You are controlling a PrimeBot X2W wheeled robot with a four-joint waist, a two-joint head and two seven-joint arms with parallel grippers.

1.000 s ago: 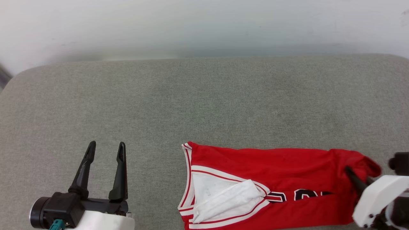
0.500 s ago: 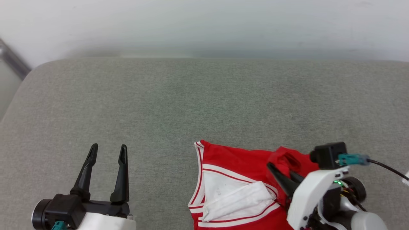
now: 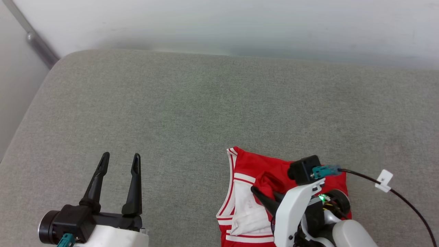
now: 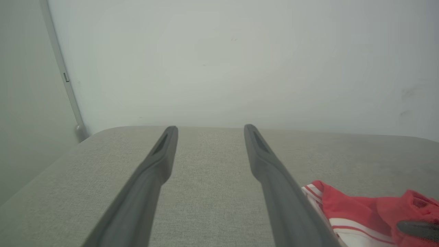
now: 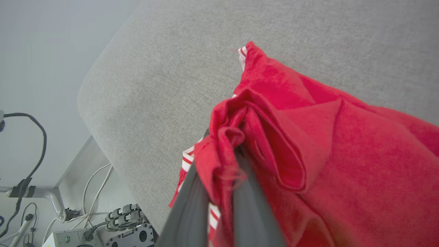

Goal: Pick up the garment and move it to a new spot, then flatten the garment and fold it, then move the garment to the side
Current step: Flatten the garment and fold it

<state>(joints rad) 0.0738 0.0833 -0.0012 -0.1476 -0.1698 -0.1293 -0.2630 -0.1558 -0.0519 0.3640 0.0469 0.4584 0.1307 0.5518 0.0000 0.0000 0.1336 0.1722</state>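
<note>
The garment, a red jersey with white panels and striped trim, lies at the near edge of the grey padded table. My right gripper is shut on a bunched red end of it, held over the white panel so the jersey lies doubled on itself. In the right wrist view the red fabric wraps around the fingers and hides their tips. My left gripper stands open and empty, well to the left of the jersey. The lettering is hidden.
A black cable with a white tag trails from the right wrist across the table. A metal post leans by the wall at the far left. Power strips and cables lie on the floor beside the table's edge.
My right gripper has carried the jersey's right end leftward over the rest, so the visible cloth is much shorter. The head camera has shifted too. The left gripper stayed open.
</note>
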